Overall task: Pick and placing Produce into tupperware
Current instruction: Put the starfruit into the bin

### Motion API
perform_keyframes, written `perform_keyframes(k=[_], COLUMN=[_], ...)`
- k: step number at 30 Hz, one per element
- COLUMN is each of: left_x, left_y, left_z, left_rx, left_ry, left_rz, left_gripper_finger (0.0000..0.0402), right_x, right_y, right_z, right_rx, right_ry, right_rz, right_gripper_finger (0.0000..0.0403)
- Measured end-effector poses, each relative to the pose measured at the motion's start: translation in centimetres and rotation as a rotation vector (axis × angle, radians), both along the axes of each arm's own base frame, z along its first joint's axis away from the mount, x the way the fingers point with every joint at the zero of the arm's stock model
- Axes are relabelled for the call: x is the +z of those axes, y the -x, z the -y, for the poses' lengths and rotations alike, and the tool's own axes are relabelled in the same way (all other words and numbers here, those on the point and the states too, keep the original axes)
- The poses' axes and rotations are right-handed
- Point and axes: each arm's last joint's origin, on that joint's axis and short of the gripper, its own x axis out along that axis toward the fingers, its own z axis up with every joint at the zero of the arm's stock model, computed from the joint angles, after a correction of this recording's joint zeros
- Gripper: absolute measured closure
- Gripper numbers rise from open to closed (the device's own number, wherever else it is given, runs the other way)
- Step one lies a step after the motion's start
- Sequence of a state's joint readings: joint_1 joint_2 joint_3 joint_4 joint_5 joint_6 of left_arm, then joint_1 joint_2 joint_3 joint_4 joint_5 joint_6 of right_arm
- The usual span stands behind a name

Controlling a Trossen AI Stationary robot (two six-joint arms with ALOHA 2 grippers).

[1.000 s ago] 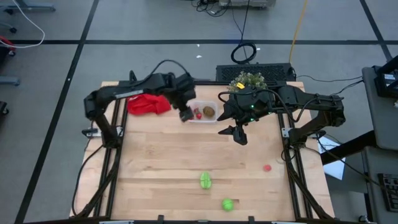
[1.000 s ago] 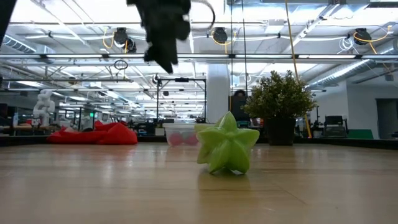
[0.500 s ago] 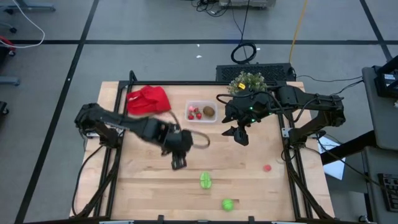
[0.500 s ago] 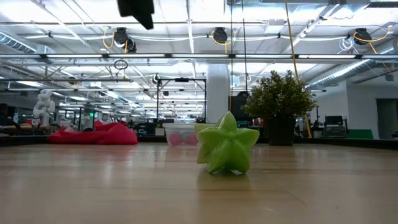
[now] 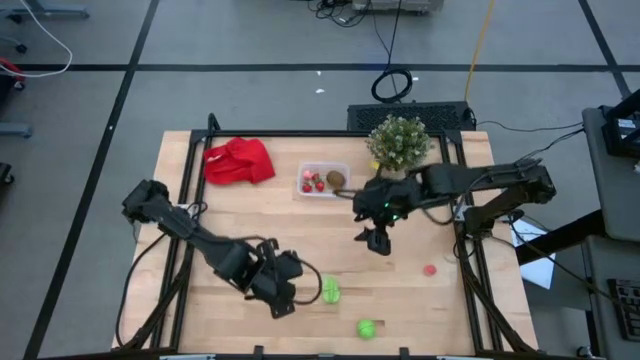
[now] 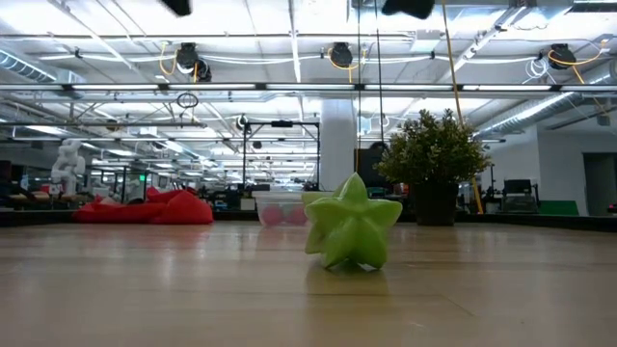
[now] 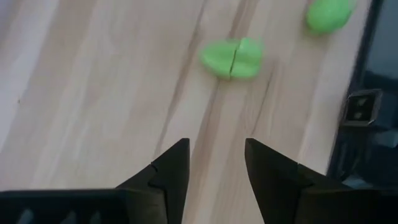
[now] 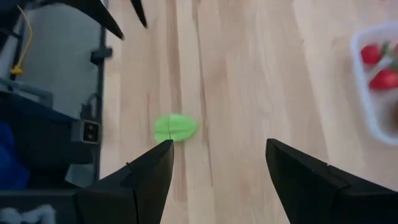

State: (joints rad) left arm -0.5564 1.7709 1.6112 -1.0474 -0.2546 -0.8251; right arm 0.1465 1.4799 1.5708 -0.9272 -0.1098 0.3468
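Note:
The clear tupperware (image 5: 323,180) stands at the far middle of the table, with red strawberry pieces (image 5: 313,183) and a brown oval (image 5: 335,179) inside. On the wood lie a ridged green piece (image 5: 331,291), a round green piece (image 5: 366,328) and a red piece (image 5: 430,269). My left gripper (image 5: 283,303) hangs open just left of the ridged green piece (image 7: 231,58), above the table and pointing steeply down. My right gripper (image 5: 374,240) hangs open over the table's middle, nearer than the tupperware (image 8: 379,74). Nothing is between either gripper's fingers.
A red cloth (image 5: 238,160) lies at the far left and a bushy potted plant (image 5: 398,140) stands at the far right, beside the tupperware. Black frame rails run along the table's left and right edges. Bare wood lies between the tupperware and the green pieces.
My left gripper has swung from over the tupperware at the far side across the table toward the near edge, turning as it went, and now hangs beside the ridged green piece. My right gripper has sunk and come a little toward the near edge, uncovering the plant.

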Motion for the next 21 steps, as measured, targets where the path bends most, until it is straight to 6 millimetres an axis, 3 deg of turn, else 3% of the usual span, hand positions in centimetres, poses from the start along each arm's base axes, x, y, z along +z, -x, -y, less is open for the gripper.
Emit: perform_keyframes(k=[6, 13, 21], left_x=[-1.5, -1.2, -0.7], left_y=[0.4, 3.1, 6.2], left_z=[1.1, 1.3, 1.1], left_rx=[-0.009, 0.0, -0.018], left_ry=[-0.046, -0.168, -0.276], left_rz=[-0.072, -0.176, -0.273], left_gripper_finger=[0.0243, 0.0243, 0.0243], right_x=[-5.0, -9.5, -11.0], right_y=[-1.0, -1.6, -0.7], right_z=[-1.5, -3.5, -5.8], right_rx=[-0.006, 0.027, -0.019], right_ry=[-0.164, -0.424, -0.449], right_rz=[-0.002, 0.143, 0.136], right_gripper_finger=[0.0156, 0.0156, 0.0156])
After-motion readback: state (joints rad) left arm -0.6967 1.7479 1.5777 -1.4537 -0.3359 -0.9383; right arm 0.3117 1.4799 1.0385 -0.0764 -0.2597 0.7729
